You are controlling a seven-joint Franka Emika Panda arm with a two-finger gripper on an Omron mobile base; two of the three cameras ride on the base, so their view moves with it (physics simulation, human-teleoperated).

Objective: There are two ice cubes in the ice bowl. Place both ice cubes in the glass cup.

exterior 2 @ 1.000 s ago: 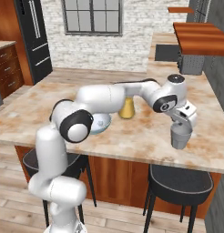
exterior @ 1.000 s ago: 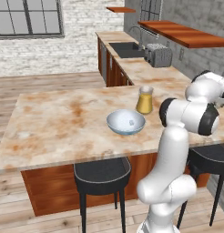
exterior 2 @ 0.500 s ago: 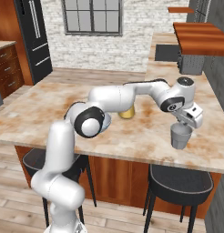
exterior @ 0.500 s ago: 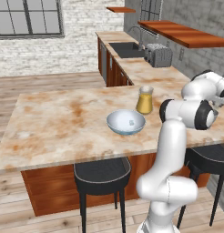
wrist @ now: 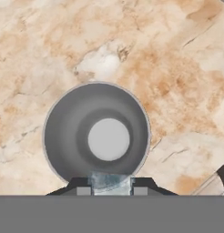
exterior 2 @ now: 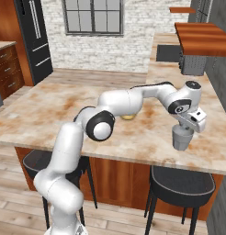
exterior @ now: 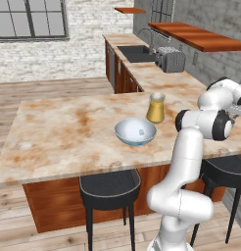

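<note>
Pincer (wrist: 113, 190) pinching one ice cube (wrist: 112, 180) between its tips, poised straight over the open mouth of the glass cup (wrist: 96, 132), presumably lined up so the cube drops inside. Cup upright near the counter (exterior 2: 133, 137) front edge, looks empty. Farther along, ice bowl (exterior: 135, 132) with second ice cube (exterior: 140, 131) lying inside, awaiting pickup. Amber-liquid vessel (exterior: 156, 108) just behind bowl.

ice cube (wrist: 112, 180) in hand (wrist: 112, 187) | above glass cup (wrist: 96, 132) | on counter (wrist: 177, 68)
</note>
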